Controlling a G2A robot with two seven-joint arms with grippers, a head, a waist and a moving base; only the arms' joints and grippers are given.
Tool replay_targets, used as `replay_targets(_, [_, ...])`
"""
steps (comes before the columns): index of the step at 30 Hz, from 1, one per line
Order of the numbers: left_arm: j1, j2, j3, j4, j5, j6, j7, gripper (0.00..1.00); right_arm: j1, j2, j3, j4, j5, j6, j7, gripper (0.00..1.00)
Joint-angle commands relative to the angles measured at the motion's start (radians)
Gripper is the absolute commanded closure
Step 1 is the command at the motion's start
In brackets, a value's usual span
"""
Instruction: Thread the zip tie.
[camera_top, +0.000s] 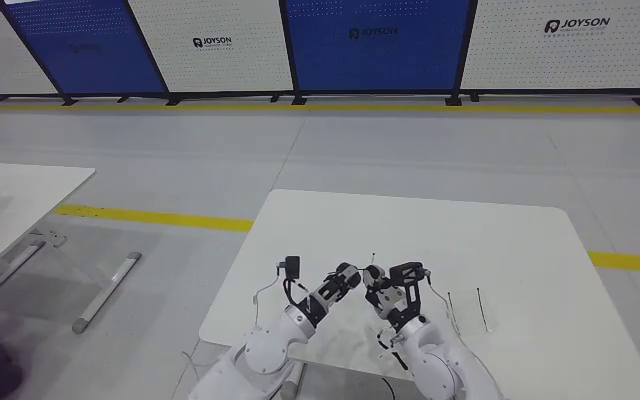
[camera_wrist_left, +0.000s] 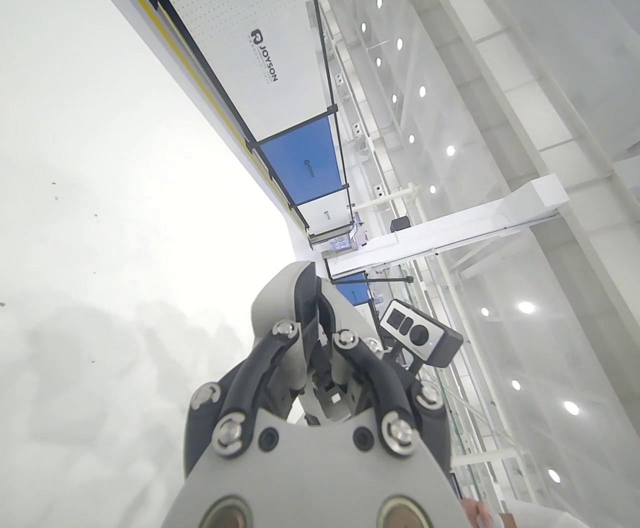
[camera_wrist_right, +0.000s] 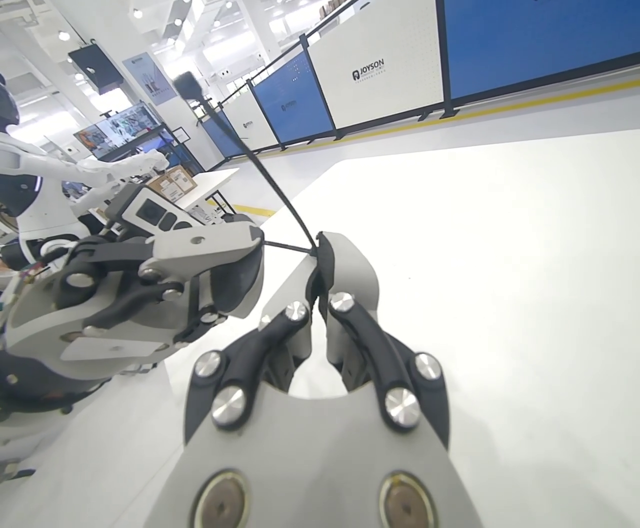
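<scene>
- Zip tie (camera_wrist_right: 280, 195): black plastic strap, thin and smooth, with a slight sheen; the blocky head is the same material.
- Right gripper (camera_wrist_right: 319, 250): finger shells are light grey and matt; metal or plastic, cannot tell. The inner pads are black, matt and look rubbery. The linkage bars are black, smooth and semi-gloss, and the pivot pins are bright polished metal.
- Left gripper (camera_wrist_left: 315, 280): same finish, with grey matt shells, black smooth bars and shiny metal screw heads.
- Worktop (camera_wrist_right: 500, 225): white, smooth and matt, with a faint soft reflection.
- Floor (camera_top: 200, 160): pale grey, smooth, low gloss.
- Partition panels (camera_top: 210, 40): white and blue sheets, finely perforated, matt, in black frames.
</scene>
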Motion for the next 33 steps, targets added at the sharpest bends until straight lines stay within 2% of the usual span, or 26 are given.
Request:
replay_targets(1, [0.002,0.000,-0.003,-0.004,-0.003,-0.004,-0.001,1.00,0.003,0.000,-0.002,0.004,0.000,0.000,0.004,1.00])
replay_targets(12, [0.008,0.000,-0.008,-0.017,-0.009,-0.015,-0.005,1.00,0.014,-0.002,-0.011,0.024,0.000,-0.003,0.016,1.00])
replay_targets(33, [0.035,0.001,-0.015,-0.071,-0.013,-0.045,-0.003,1.00,0.017,0.001,-0.007,0.042,-0.014,-0.017,0.039,1.00])
